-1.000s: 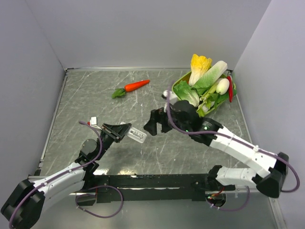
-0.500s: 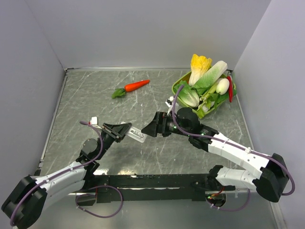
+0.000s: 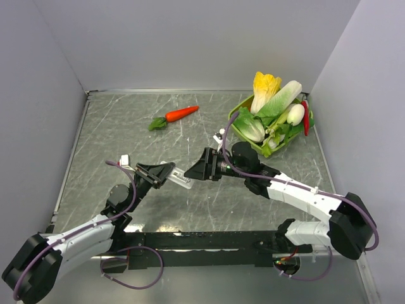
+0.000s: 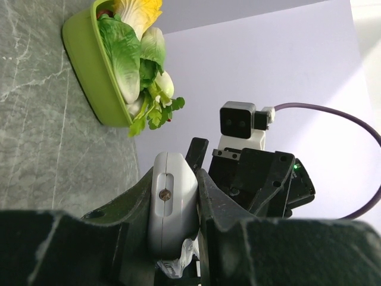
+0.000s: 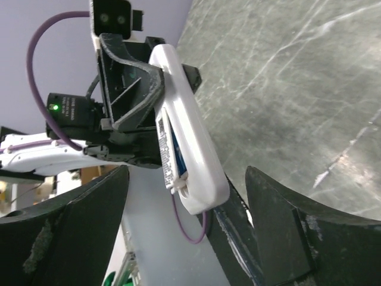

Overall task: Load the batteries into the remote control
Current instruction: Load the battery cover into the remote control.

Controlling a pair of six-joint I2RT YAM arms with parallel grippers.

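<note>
Top external: we see the left gripper (image 3: 166, 172) clamped on the remote (image 3: 180, 180), held over the table (image 3: 107, 133) middle, well apart from the walls and the carrot (image 3: 181, 114). The right gripper (image 3: 192, 172) is at the remote's free end. Left wrist: fingers pinch the remote's narrow edges. Right wrist: the jaws are spread wide either side of the remote; its label (image 5: 168, 156) is too small to read.

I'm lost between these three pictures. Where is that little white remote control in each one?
Top external: remote control just left of centre.
Left wrist: remote control bottom centre, end-on.
Right wrist: remote control at centre, slanting.
Shared landmark: the grey veined table, in all three.
</note>
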